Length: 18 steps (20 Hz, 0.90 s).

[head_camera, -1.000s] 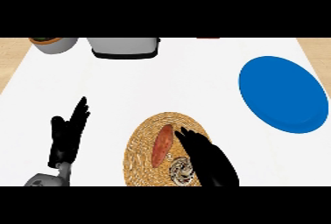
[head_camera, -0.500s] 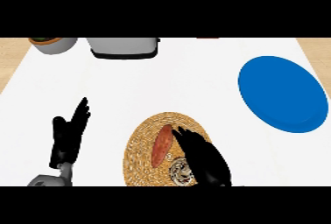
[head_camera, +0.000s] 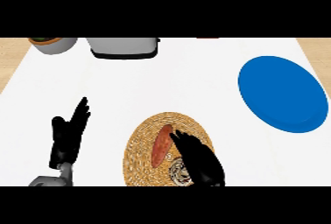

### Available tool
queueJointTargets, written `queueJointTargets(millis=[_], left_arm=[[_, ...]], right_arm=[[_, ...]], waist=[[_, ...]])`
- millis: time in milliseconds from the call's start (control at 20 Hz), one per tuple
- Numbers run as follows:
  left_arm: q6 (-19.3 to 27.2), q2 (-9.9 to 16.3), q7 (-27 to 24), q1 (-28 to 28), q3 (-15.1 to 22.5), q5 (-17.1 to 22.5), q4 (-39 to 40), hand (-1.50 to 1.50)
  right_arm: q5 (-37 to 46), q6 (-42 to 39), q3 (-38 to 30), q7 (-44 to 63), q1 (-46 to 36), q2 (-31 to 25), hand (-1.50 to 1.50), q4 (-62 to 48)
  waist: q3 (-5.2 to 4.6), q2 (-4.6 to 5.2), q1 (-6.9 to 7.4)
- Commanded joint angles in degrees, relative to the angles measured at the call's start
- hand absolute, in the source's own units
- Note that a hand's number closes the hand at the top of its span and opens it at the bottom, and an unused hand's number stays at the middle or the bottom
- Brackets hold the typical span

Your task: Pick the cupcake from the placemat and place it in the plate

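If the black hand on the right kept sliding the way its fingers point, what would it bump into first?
The right hand points up and slightly left across the woven placemat. It would probably first meet the orange-red item beside its fingertips, though its height above it is unclear.

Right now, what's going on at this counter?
The robot's right hand is over the round woven placemat, covering part of a small cupcake near the mat's lower edge. Whether the fingers have closed on it can't be told. An orange-red oblong thing also lies on the mat. The blue plate sits off to the right with nothing on it. The left hand rests open at the left, fingers up.
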<state>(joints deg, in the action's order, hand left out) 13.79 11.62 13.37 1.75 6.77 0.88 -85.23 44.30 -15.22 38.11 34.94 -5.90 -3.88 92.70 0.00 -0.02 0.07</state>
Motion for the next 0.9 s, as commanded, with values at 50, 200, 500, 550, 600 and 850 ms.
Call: queueJointTargets(millis=[50,200,500,550,600,850], left_arm=[[-2.1,-0.8,0.8,-1.4,-1.0,-1.4,-1.1,0.00],[-2.6,-2.2,0.5,-2.0,-1.5,-1.5,-2.0,0.00],[-2.3,-2.9,-0.8,-1.7,-1.9,-3.5,-0.1,0.00],[-3.1,-2.8,-0.7,-1.5,-3.0,-2.6,-0.5,0.00],[-3.6,-2.5,-1.1,1.1,-4.6,-2.2,3.3,0.00],[-3.3,-3.6,-1.5,0.0,-3.8,-4.0,1.9,0.00]], right_arm=[[2.4,0.6,-2.0,-3.3,0.0,1.9,-1.50,-4.9],[3.6,0.7,-1.0,-3.7,3.2,1.6,-1.50,-2.8],[7.3,4.5,-4.2,-12.4,-4.5,2.7,1.50,-14.2],[8.9,5.0,-1.3,-11.2,0.6,1.5,1.50,-7.1],[8.9,1.9,-2.4,-7.7,-2.8,3.7,1.50,-6.5],[8.2,-0.9,-8.2,-14.5,-3.9,-3.0,1.50,-4.1]], waist=[[0.00,-0.01,0.04],[0.00,-0.03,-0.02],[0.01,0.03,0.19],[0.00,-0.02,-0.01],[-0.01,0.00,-0.04],[0.00,-0.03,-0.06]])
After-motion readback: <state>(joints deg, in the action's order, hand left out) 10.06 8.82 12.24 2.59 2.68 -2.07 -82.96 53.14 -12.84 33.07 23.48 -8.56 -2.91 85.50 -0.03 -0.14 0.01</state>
